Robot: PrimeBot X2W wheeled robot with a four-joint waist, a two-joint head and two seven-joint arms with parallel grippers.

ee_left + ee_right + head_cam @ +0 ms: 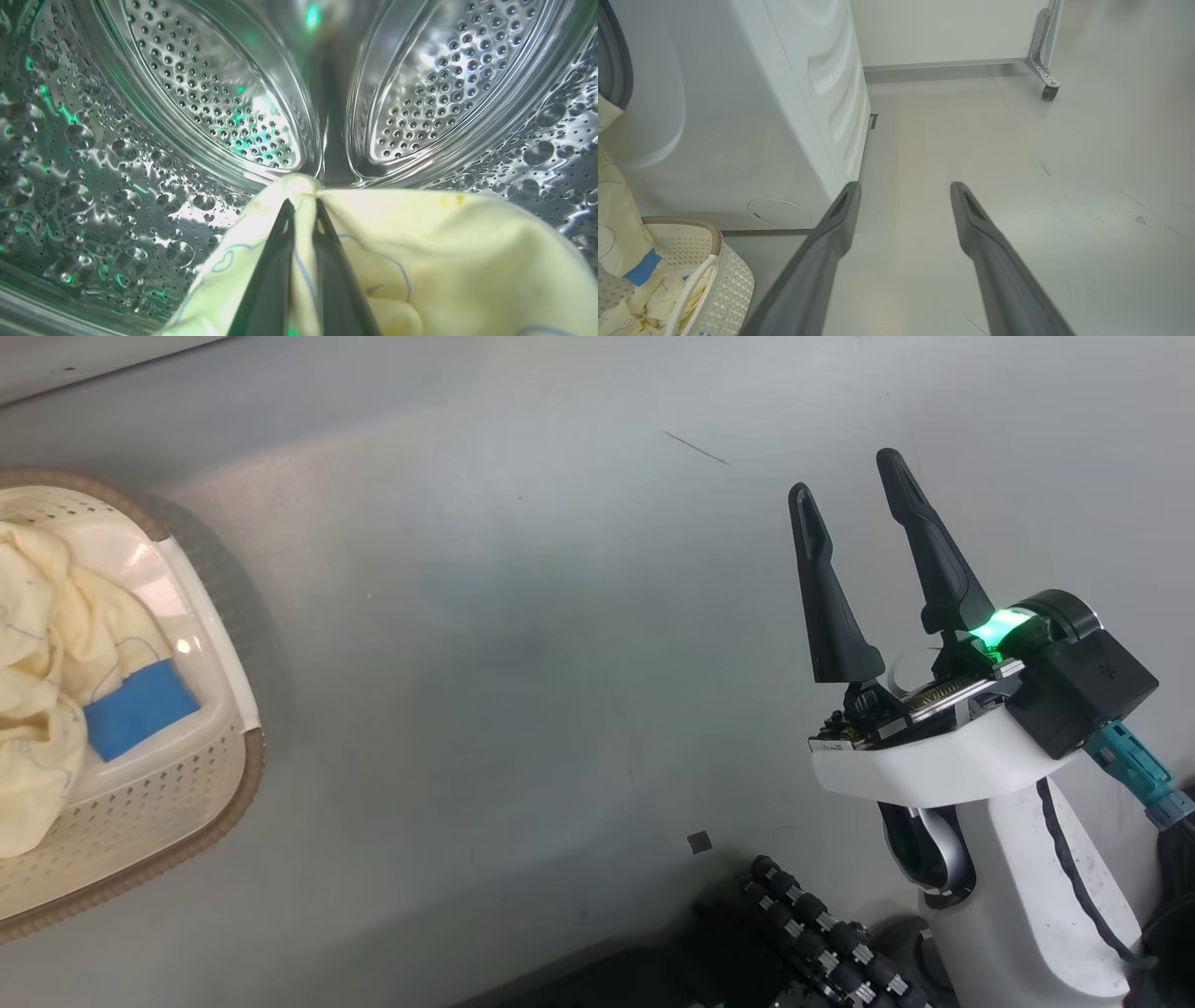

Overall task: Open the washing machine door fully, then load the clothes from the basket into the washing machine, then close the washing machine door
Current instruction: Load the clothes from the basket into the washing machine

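My left gripper [304, 203] is deep inside the washing machine's perforated steel drum [210, 93], shut on a fold of a cream-yellow garment [444, 242] with thin blue line drawings. The basket [233, 775] stands on the floor at the left of the head view, with more cream clothes [47, 616] and a blue patch in it. My right gripper [845, 481] hangs open over bare floor, holding nothing. In the right wrist view the right gripper [904, 186] points past the white washing machine [738, 116]; the basket [691, 221] sits at its foot, and cream fabric [616, 210] trails up the left edge. The washing machine door is out of view.
A grey floor [560, 663] spreads between basket and right arm. My dark wheeled base [812, 933] is at the bottom of the head view. A metal leg on a caster [1048, 88] stands by the far wall, right of the machine.
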